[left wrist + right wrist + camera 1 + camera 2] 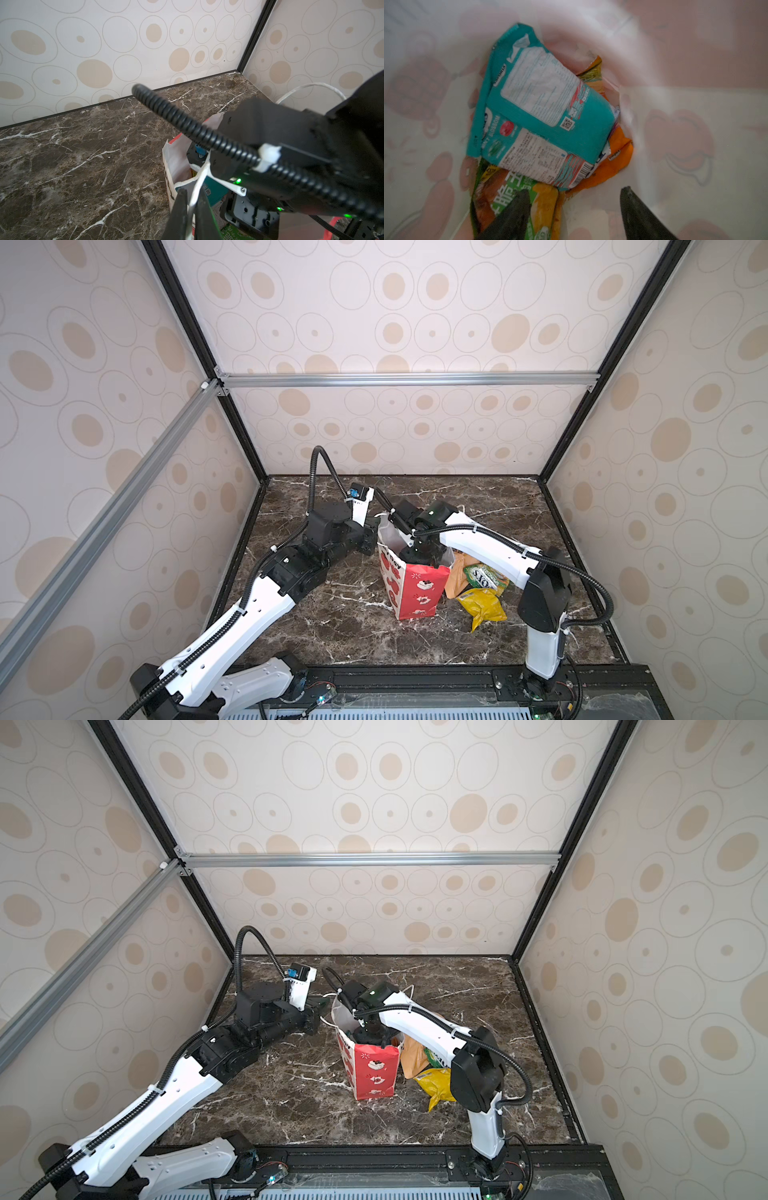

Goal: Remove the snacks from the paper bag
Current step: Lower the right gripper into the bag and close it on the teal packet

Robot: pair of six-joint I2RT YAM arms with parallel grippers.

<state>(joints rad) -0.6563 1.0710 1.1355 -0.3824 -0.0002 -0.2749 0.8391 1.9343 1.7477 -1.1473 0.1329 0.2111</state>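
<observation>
The bag [415, 593] stands upright on the table [332, 614], with the tan pouch [455, 578], green FOX'S packet [486, 576] and yellow packet [484, 605] lying just beside it. The left gripper [192, 190] is pinched narrowly on the cord handle [199, 180], which probably steadies the light, tippy paper. The right gripper [574, 191] is down inside the bag with its jaws wide and nothing between them. Below it the teal packet [546, 112] lies on top of the green-and-red packet [506, 182] and the orange packet [616, 162]. These look light, glossy and crinkly, so likely slippery. A pinch on the teal packet's flat crimped end seems safer than squeezing its puffed middle.
</observation>
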